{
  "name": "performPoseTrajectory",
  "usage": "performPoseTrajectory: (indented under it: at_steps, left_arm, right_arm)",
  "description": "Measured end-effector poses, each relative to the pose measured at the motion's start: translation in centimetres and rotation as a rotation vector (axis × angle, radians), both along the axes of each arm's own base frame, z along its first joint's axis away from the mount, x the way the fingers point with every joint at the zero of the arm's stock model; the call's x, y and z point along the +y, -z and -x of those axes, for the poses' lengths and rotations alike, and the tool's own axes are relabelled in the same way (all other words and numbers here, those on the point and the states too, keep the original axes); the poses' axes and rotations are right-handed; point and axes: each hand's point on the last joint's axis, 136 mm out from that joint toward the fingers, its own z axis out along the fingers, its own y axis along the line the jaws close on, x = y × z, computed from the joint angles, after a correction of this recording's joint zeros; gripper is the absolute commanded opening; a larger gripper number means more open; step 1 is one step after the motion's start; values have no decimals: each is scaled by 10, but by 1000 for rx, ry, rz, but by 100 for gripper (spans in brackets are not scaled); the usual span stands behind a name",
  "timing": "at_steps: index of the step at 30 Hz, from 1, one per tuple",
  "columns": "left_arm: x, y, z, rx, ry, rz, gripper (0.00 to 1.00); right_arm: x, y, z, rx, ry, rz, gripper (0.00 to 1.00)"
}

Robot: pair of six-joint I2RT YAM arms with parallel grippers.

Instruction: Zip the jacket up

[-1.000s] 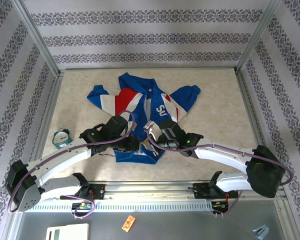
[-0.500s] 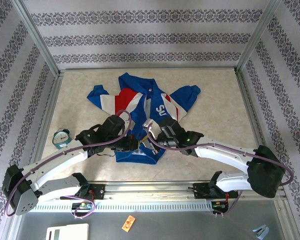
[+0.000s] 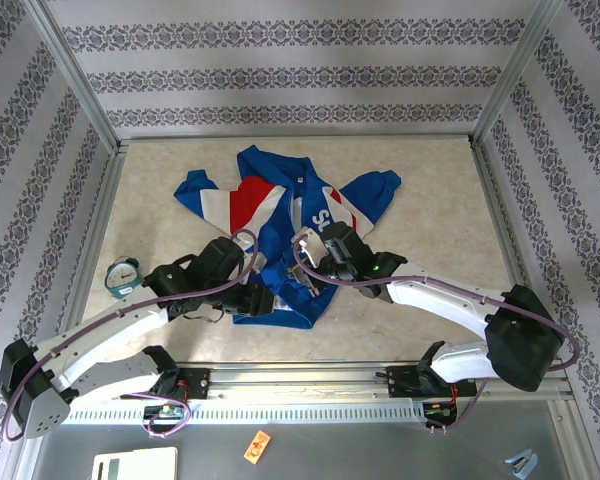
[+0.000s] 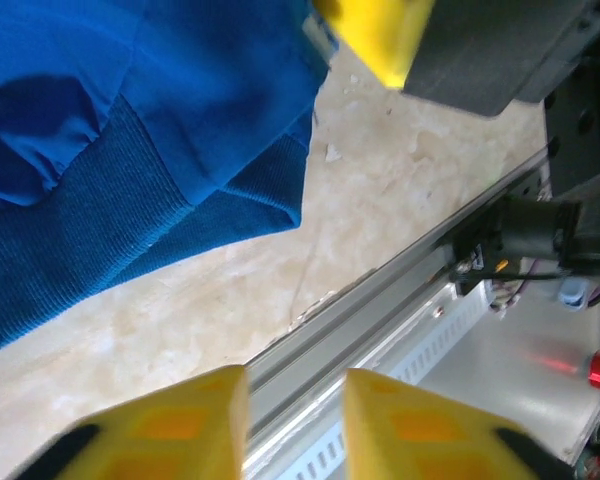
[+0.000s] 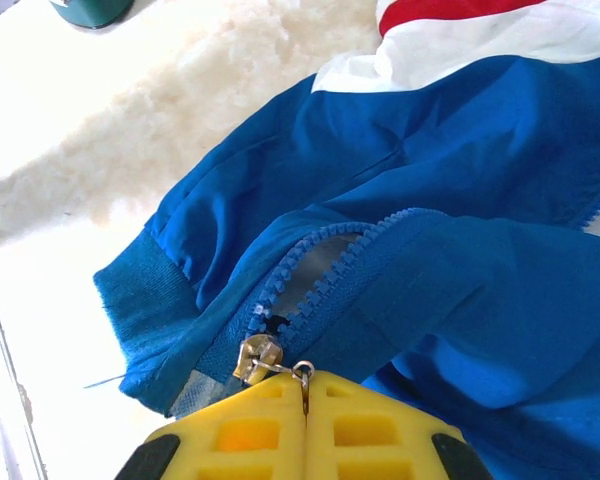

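With the royal-blue, red-and-white soft fabric jacket (image 3: 280, 215) flat on the beige bench (image 3: 430, 220), the right fingers (image 5: 240, 430) clamp its metal zip pull (image 5: 260, 358) near the hem while the left fingers (image 4: 180, 430) gape empty beside it; the next move likely calls for pinning the hem and drawing the pull collarward.

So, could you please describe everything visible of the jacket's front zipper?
The blue-toothed front zipper of the royal-blue fabric jacket is barely closed: its small metal slider sits just above the ribbed hem, teeth gaping apart beyond it. The right gripper's shut yellow fingers pinch its pull tab.
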Motion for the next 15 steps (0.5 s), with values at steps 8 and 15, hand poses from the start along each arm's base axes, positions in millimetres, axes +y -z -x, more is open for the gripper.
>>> performPoseTrajectory:
  at_steps: [8,15]
  left_arm:
    - [11,2,-13,-98,-118,45,52]
    - [8,14,-26,-125,-221,137,49]
  right_arm:
    - [12,-4,20,57,-99,-59,0]
    - [18,-4,29,94,-147,-85,0]
